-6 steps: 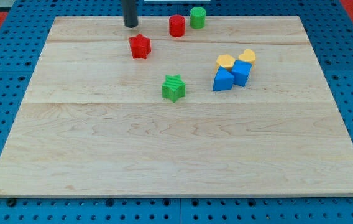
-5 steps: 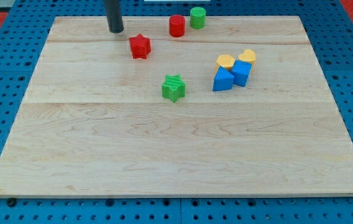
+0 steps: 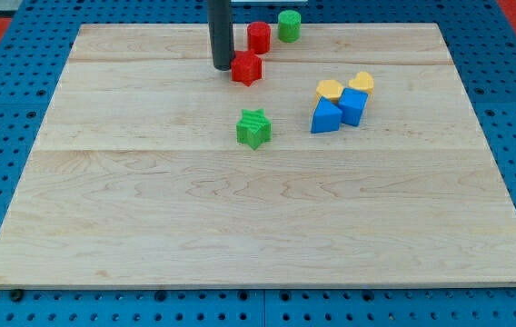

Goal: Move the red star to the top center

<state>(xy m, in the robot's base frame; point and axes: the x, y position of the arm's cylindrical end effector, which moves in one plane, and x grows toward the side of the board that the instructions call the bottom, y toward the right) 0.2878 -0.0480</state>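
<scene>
Presently my tip (image 3: pixel 223 66) is seen set down on the wooden board (image 3: pixel 149 227), near the view's top and a little left of centre, with the dark rod rising straight out of the frame above it. No jaws are fitted to the rod, so nothing is grasped; the tip is pressed against the left side of the red star (image 3: pixel 247 68), which is in contact with it or just beside it. The red star is placed in the upper central part of the board, just below and slightly left of the red cylinder (image 3: pixel 258 37). A green cylinder (image 3: pixel 289 25) is noted just to the right of the red one, close to the board's top edge. Below the star, well apart from it, a green star (image 3: pixel 253 128) is recorded. Toward the view's right, a cluster is observed: two yellow blocks (image 3: pixel 344 87) at the back and two blue blocks (image 3: pixel 338 111) touching them in front. No containers are seen on the board.
</scene>
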